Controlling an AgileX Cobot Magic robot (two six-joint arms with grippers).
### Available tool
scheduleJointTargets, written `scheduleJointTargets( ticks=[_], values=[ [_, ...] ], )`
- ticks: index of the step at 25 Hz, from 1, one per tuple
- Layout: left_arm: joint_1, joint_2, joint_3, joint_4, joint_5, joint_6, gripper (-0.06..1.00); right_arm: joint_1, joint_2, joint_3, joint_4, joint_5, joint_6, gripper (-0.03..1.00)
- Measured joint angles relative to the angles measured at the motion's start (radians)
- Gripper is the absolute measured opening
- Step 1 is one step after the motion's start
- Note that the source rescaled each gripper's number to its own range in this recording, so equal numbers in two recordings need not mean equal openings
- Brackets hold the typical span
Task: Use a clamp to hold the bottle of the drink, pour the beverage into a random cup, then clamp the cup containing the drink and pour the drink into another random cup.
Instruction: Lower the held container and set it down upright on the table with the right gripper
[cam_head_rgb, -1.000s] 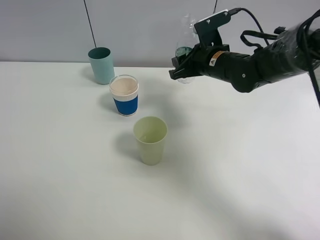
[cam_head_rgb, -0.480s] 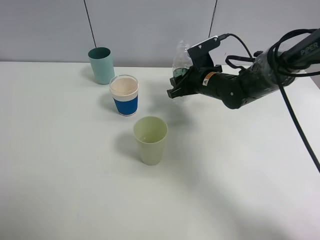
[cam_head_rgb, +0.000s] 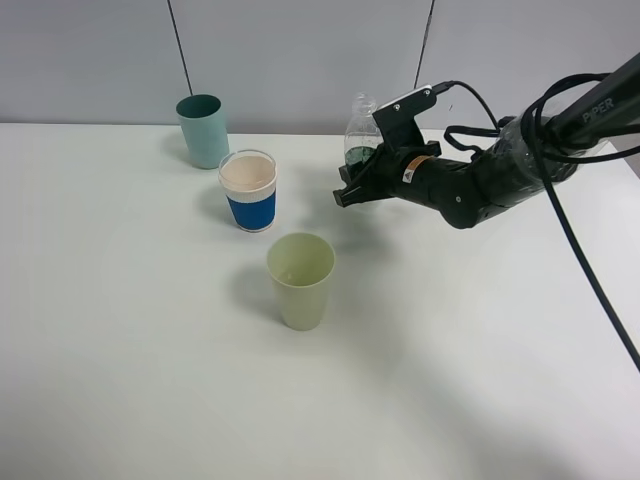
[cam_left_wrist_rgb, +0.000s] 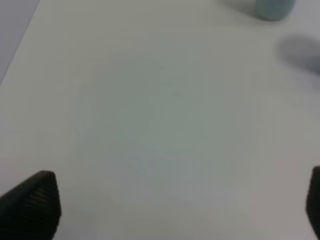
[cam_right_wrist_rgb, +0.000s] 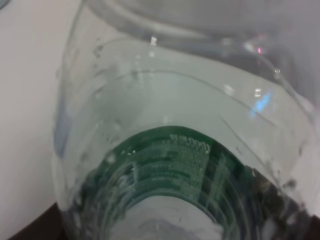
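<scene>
Gripping capless green-labelled bottle (cam_head_rgb: 361, 135) with right gripper (cam_head_rgb: 352, 188), jaws clamped on its body, roughly upright, toward back of worktop (cam_head_rgb: 150, 380). Sitting right of blue-banded white cup (cam_head_rgb: 248, 190), beyond pale yellow-green tumbler (cam_head_rgb: 300, 280); teal tumbler (cam_head_rgb: 203, 130) well left. Showing left gripper (cam_left_wrist_rgb: 172, 205) fingers spread apart, holding nothing.

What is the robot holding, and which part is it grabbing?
The right tool is shut on the bottle, gripping its body at the green label, well below the neck. The left tool is open and holds nothing.
</scene>
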Motion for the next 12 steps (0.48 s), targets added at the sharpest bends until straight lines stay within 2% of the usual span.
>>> scheduleJointTargets(
  ticks=[3,4,6,8,9,10,12],
  values=[
    [0.0,0.0,0.0,0.0,0.0,0.0,1.0,0.0,0.0,0.001,0.002,-0.003,0.0,0.02],
    [0.0,0.0,0.0,0.0,0.0,0.0,1.0,0.0,0.0,0.001,0.002,-0.004,0.0,0.06],
    [0.0,0.0,0.0,0.0,0.0,0.0,1.0,0.0,0.0,0.001,0.002,-0.006,0.0,0.28],
    [0.0,0.0,0.0,0.0,0.0,0.0,1.0,0.0,0.0,0.001,0.002,-0.023,0.0,0.61],
    [0.0,0.0,0.0,0.0,0.0,0.0,1.0,0.0,0.0,0.001,0.002,-0.038,0.0,0.71],
    [0.0,0.0,0.0,0.0,0.0,0.0,1.0,0.0,0.0,0.001,0.002,-0.056,0.0,0.81],
    [0.0,0.0,0.0,0.0,0.0,0.0,1.0,0.0,0.0,0.001,0.002,-0.092,0.0,0.9]
  ],
)
